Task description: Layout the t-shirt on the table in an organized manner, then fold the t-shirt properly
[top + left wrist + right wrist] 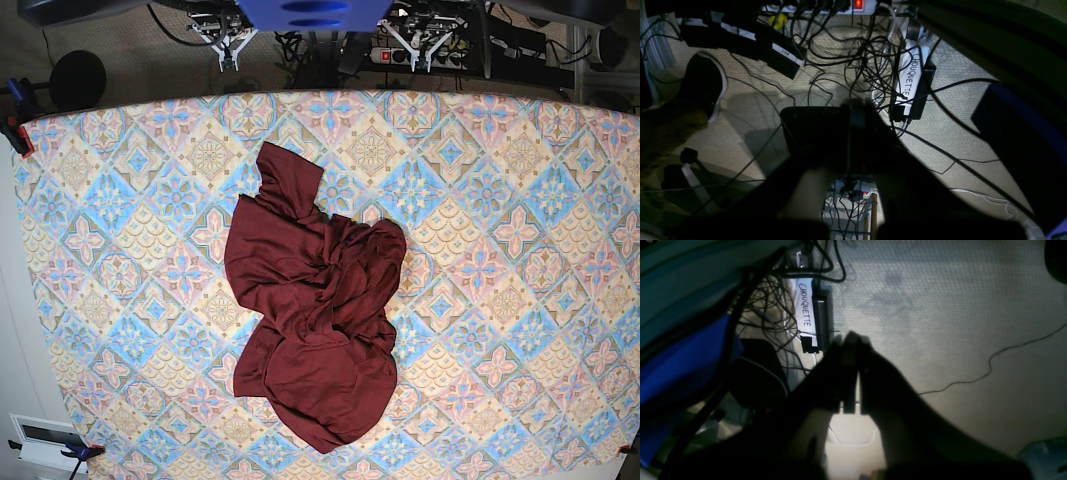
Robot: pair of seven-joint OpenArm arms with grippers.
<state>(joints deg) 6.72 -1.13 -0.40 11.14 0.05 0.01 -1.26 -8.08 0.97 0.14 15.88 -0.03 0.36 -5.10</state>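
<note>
Layout not begun: t-shirt [318, 300] crumpled mid-table [520, 200]; left gripper [853, 110] and right gripper [850, 340] both pinched together, empty, parked off-table; next reach in, spread it.

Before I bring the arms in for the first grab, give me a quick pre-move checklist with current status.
1. T-shirt on the table: ok, near the middle.
2. T-shirt laid flat: not ok, crumpled in a heap.
3. Left gripper empty: ok, shut on nothing, hanging over the floor.
4. Right gripper empty: ok, shut on nothing, also over the floor.
5. Jaws ready to grasp: not ok, both need opening.
6. Collar and hem located: cannot tell, folds hide them.
</note>
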